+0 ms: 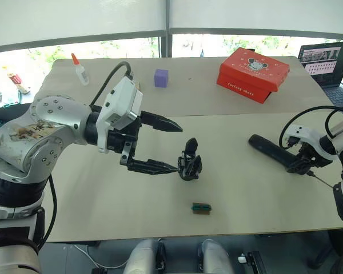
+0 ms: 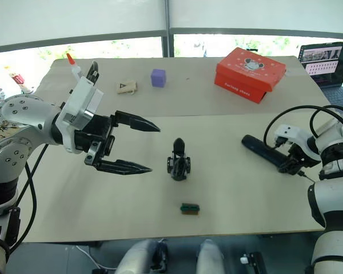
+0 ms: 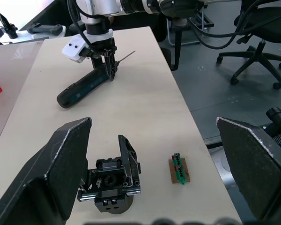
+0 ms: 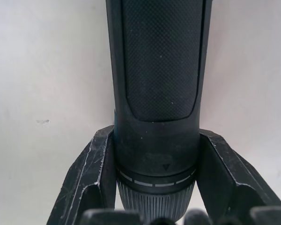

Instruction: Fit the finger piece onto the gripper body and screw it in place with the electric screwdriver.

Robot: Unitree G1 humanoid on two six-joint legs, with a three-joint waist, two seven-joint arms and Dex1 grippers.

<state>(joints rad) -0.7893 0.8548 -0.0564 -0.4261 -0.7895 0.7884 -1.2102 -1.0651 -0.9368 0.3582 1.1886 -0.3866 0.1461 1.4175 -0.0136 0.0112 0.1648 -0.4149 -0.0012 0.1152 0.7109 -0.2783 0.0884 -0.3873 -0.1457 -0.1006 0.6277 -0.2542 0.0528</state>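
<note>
Left gripper (image 2: 138, 146): the two black fingers spread wide apart, nothing between them, hovering over the table (image 2: 240, 205) just to the left of the gripper body (image 2: 179, 161). In the left wrist view the body sits between the two finger pads (image 3: 61, 168), touching neither.

Right gripper (image 1: 302, 162): fingers pressed against both sides of the electric screwdriver (image 1: 274, 150), near its bit end. The right wrist view shows a finger (image 4: 91, 173) on each side of the ribbed collar, in contact. The screwdriver lies flat on the table, thin metal bit pointing toward the right edge.

Count on the table:
- One gripper body, upright on its round base near the table's middle, one pointed black finger sticking up from it. A separate loose finger piece cannot be made out.
- One electric screwdriver, well apart from the body, to the right.
- One small green-and-dark block (image 2: 189, 209), near the front edge, just in front of the body.
- One purple cube (image 2: 158, 77), far side.
- One red box (image 2: 250, 73), far right.
- One glue bottle (image 1: 79, 69) with an orange tip, far left.
- One small tan tile (image 2: 126, 87) beside the cube.
- One laptop (image 2: 327, 61) at the far right corner.
</note>
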